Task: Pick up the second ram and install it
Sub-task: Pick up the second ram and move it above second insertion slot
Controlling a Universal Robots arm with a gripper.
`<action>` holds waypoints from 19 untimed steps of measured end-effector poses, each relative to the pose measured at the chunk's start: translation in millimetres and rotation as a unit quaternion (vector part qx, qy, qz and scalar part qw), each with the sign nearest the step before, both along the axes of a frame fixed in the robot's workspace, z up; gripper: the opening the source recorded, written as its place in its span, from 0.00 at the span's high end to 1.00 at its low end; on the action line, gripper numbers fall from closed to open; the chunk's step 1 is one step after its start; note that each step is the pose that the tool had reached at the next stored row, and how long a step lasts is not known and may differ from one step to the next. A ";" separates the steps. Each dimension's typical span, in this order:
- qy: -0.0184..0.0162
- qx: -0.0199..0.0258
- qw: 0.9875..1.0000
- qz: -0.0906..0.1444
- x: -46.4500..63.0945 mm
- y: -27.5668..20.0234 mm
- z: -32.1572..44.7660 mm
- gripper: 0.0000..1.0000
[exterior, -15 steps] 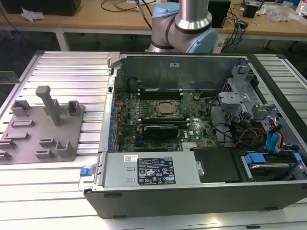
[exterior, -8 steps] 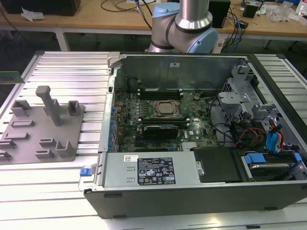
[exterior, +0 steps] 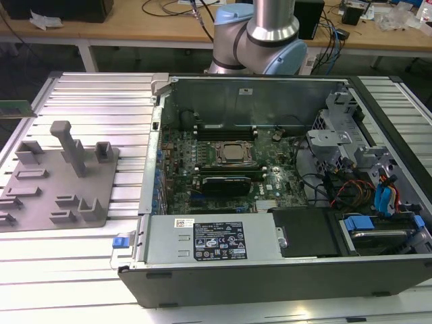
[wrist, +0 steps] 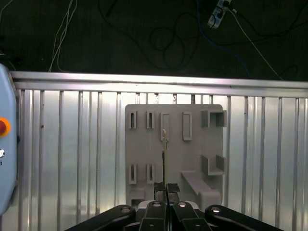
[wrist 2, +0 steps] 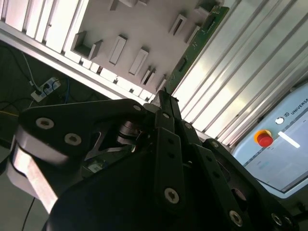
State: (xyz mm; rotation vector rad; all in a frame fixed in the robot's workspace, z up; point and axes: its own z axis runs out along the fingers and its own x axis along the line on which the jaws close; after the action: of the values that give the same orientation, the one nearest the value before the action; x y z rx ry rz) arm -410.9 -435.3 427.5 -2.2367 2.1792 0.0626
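The gripper (wrist: 166, 188) was clamped on the ram (wrist: 164, 154), its two fingers pressed flat against the board's faces at one end. In the first wrist view the stick showed edge-on as a thin line running out from the fingertips across the grey tray (wrist: 192, 149). In the second wrist view the gripper (wrist 2: 162, 98) held the same ram (wrist 2: 197, 48), whose green face reached away over the tray (wrist 2: 144, 24) and its empty slots. A pendant with a red button (wrist 2: 264, 138) lay just beside the ribbed table. In the exterior view the ram (exterior: 15, 108) showed as a short green strip at the exterior view's left edge, at about 11 o'clock from the tray (exterior: 40, 202) and apart from it. The tray lay on the table (exterior: 101, 94) at about 9 o'clock from the open case (exterior: 236, 91). Inside the case the processor (exterior: 234, 154) sat near the middle of the board. The arm (exterior: 270, 34) stood at 12 o'clock behind the case.
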 end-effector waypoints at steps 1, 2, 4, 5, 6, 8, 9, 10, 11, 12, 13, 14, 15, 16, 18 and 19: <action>0.000 0.000 1.000 0.000 0.6 0.0 0.0 0.91; 0.000 0.000 1.000 0.000 1.7 0.0 0.0 0.91; 0.000 0.000 1.000 0.000 4.3 0.0 0.0 0.91; 0.000 0.000 1.000 0.000 5.6 0.0 0.0 0.91; 0.000 0.000 1.000 0.000 7.4 0.0 0.0 0.91; 0.000 0.000 1.000 0.000 11.3 0.0 0.0 0.91; 0.000 0.000 1.000 0.000 16.2 0.0 0.0 0.91; 0.000 0.000 1.000 0.000 19.2 0.0 0.0 0.91; 0.000 0.000 1.000 0.000 21.7 0.0 0.0 0.91; 0.000 0.000 1.000 0.000 25.5 0.0 0.0 0.91; 0.000 0.000 1.000 0.000 31.0 0.0 0.0 0.91; 0.000 0.000 1.000 0.000 35.1 0.0 0.0 0.91; 0.000 0.000 1.000 0.000 38.4 0.0 0.0 0.91; 0.000 0.000 1.000 0.000 42.1 0.0 0.0 0.91; 0.000 0.000 1.000 0.000 52.1 0.0 -0.1 0.91; 0.000 0.000 1.000 0.000 59.1 0.0 0.0 0.91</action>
State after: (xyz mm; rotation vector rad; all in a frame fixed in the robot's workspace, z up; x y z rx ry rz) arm -351.8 -435.2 427.6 -2.2367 2.1793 0.0626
